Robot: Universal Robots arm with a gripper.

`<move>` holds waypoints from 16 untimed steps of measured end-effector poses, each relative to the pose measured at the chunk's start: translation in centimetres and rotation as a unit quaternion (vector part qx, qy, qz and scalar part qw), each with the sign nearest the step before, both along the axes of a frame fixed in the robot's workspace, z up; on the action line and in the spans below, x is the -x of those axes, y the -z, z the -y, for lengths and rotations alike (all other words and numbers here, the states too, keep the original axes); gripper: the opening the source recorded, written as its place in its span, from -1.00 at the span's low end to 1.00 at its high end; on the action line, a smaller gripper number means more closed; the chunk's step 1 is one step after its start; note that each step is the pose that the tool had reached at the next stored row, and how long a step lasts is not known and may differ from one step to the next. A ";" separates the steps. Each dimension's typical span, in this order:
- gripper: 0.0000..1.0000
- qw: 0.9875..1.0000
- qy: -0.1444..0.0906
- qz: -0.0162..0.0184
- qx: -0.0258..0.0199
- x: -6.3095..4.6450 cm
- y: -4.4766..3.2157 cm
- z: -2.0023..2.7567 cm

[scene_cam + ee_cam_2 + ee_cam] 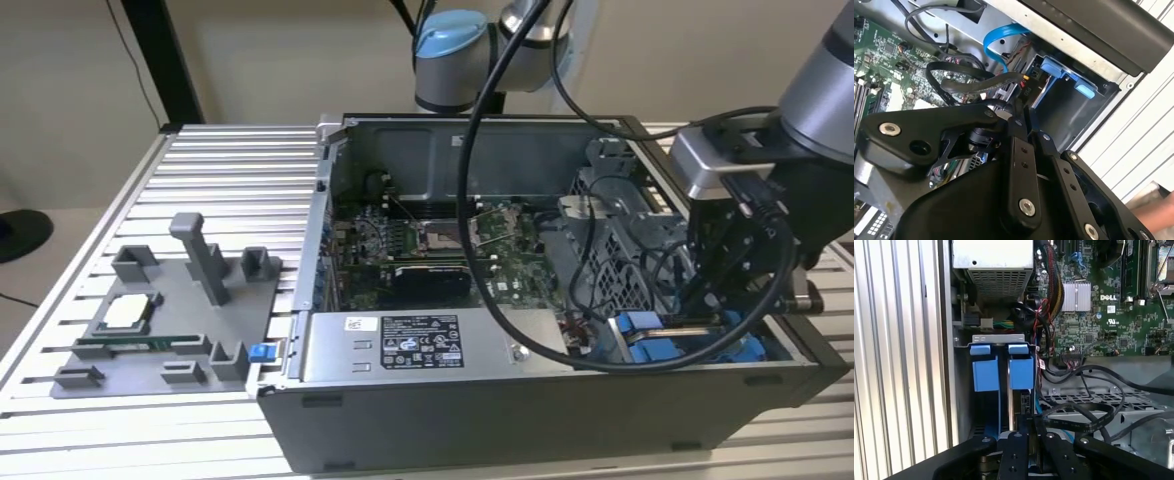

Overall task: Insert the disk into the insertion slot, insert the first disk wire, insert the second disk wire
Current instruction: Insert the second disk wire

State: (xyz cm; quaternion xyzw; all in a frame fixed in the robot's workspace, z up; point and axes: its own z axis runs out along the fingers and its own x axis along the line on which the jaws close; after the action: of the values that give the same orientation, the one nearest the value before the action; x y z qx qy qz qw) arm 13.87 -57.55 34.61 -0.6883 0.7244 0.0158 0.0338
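The insertion slot [999, 342] is a grey metal bay with blue tabs at the exterior view's right front corner of the open computer case [534, 400]. A blue-framed piece [1021, 372], which looks like the disk standing on edge, sits in the bay under my gripper. My gripper [1029, 427] reaches down into the bay [667, 345], its fingers [1016, 150] close together on what looks like the black plug of a disk wire. A flat black wire [974, 82] loops from the fingertips. A blue wire [994, 42] curls near the bay's blue tabs [1056, 67].
The perforated grey cage [607, 255] and motherboard [427, 240] lie beside the bay. A grey box with a sticker [420, 345] fills the case's front. Loose black cables [1089, 415] cross the cage. A grey fixture with parts [167, 310] sits on the slatted table. A person's bare arm shows at the second wrist view's lower right edge.
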 end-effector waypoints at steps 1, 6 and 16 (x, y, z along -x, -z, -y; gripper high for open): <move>-1.00 1.000 0.000 0.000 0.000 0.0 0.05 -0.01; -1.00 1.000 0.000 0.002 0.000 0.0 0.24 -0.07; -1.00 1.000 0.000 0.004 0.000 0.0 0.64 -0.08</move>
State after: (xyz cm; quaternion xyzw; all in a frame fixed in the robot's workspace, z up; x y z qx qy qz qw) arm 13.87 -57.47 33.97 -0.6884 0.7243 0.0130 0.0365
